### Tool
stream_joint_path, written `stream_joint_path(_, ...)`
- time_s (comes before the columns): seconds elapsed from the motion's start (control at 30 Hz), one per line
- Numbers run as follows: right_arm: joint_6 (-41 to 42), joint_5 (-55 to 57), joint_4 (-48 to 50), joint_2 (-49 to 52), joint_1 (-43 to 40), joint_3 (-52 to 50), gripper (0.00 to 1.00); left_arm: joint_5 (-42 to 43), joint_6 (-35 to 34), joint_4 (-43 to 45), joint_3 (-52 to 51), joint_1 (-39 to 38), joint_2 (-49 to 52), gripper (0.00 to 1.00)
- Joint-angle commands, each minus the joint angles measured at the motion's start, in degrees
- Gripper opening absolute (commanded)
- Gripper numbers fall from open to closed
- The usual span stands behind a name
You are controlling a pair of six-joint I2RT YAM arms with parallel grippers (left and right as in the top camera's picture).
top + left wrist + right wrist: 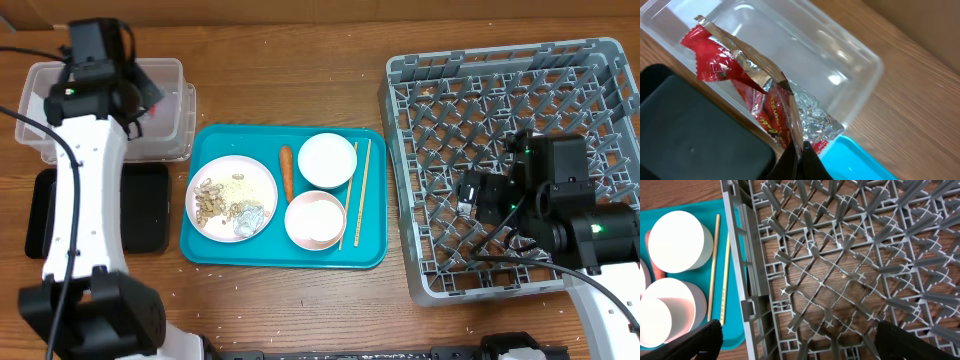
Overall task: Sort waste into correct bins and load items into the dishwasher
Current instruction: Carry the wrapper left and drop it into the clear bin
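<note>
Pinched in my closed left hand (799, 152), the foil wrapper (807, 117) looks feather-light, crinkly and slippery, best held firmly by its edge.

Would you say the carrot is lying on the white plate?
No, the carrot lies on the teal tray beside the plate.

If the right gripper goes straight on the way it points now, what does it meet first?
Most likely the grey dish rack: the open right gripper points at its upright pegs and grid floor, with nothing between.
</note>
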Motion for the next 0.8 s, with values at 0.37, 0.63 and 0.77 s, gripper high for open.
stream_joint_path(0.37,-0.1,0.6,-0.8,-0.3,-0.2,1.6,1.00,7.5,4.6,0.9,0.5,0.7,2.1,0.74)
stream_joint_path(0.63,-0.1,0.6,-1.0,-0.3,-0.2,1.6,1.00,24.0,7.1,-20.9,0.2,-3.1,1.8,0.91)
stream_joint_path(0.77,-0.2,0.6,-1.5,-0.3,-0.2,1.6,1.00,22.1,10.6,-29.9,-0.5,-7.6,1.8,0.93)
